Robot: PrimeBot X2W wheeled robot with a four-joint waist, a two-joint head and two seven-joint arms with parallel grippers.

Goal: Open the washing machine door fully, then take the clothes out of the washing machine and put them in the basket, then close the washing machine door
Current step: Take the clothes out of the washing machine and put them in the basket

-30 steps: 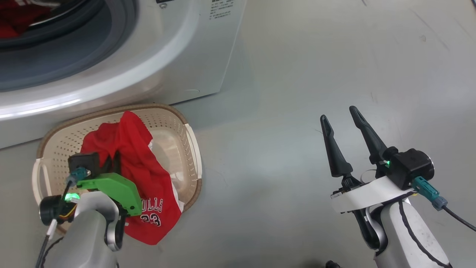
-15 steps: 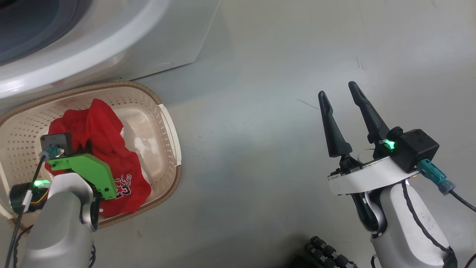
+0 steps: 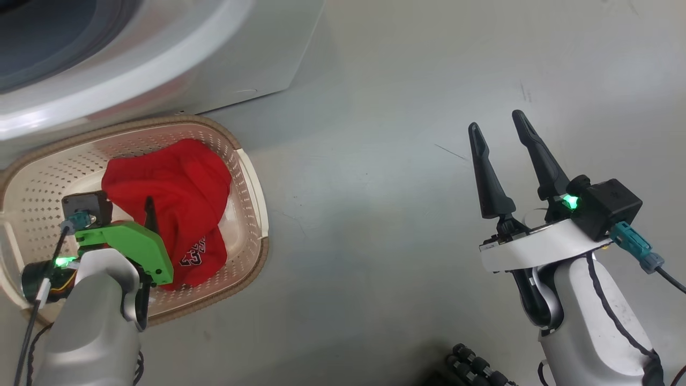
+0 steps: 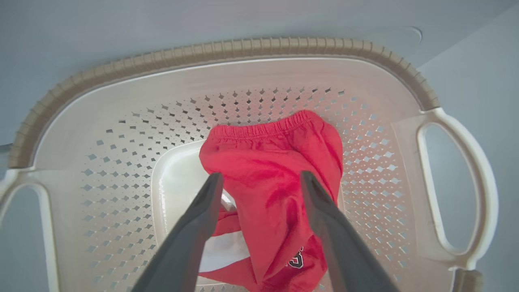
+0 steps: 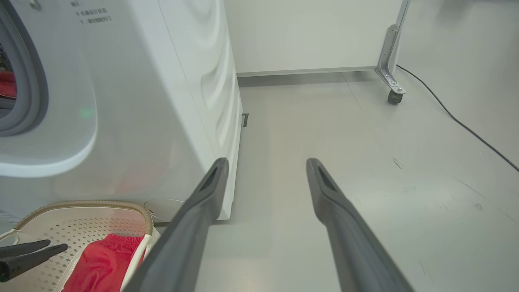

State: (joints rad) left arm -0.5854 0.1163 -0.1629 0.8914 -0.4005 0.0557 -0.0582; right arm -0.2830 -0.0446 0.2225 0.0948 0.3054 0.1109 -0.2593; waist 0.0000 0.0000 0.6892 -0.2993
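The smooth grey floor (image 3: 386,225) carries the white washing machine (image 3: 177,64), with the cream basket (image 3: 253,185) just before it. Close together stand a wheeled metal leg (image 5: 391,87) and a black cable (image 5: 458,119).

Red clothes (image 4: 275,178) in cream diamond-perforated, brown-rimmed basket (image 4: 227,52); white washing machine (image 5: 170,93).

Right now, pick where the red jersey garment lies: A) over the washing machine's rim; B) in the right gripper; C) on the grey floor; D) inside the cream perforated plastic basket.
D: the red garment lies inside the basket, within its brown rim.
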